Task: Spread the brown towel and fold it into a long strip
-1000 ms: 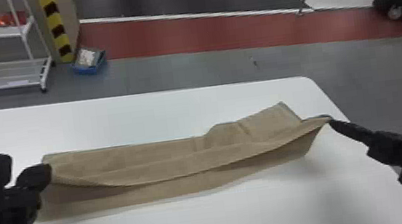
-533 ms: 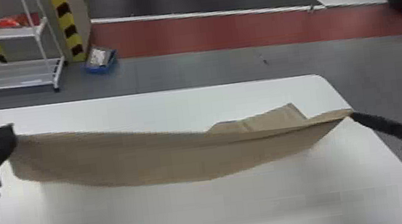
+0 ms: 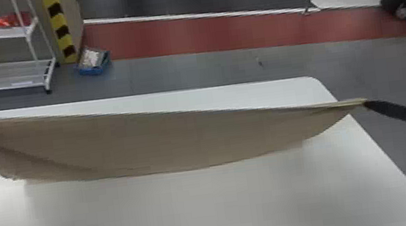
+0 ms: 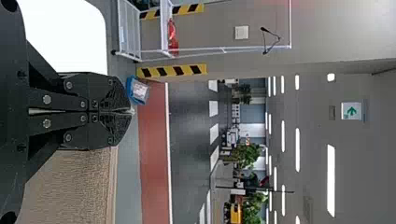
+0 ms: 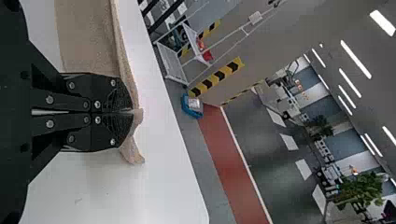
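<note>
Spanning the space above the white, smooth-topped table [image 3: 206, 210], the brown woven cloth towel [image 3: 179, 136] hung between two grippers, and each seemed placed for a reason. The black two-fingered left gripper [image 4: 126, 111] had its flat fingers pressed together on one upper corner, over the table's left part; the matching black right gripper [image 5: 128, 111] pinched the opposite corner, out past the table's right edge in the head view, with a small flap of cloth poking beyond its fingertips. Holding the corners wide apart like this probably served to draw the top edge straight, so that the towel could go down on the table without bunching. The lower edge sagged in a curve over the table, presumably because nothing held it, and a slanting crease ran near the left end; whether that edge touched the table could not be told. The long strip was, by judgement, unfinished, since the cloth was held up and had yet to be laid flat and folded. Counted up, there were one towel, one table and two grippers with four fingers in all, two of its corners being held. Beyond the table's far edge stood one white metal cart [image 3: 11, 77] with two shelves in sight, one red item [image 3: 2, 21] on the upper shelf, and one blue plastic bin [image 3: 91, 70] on the floor.
</note>
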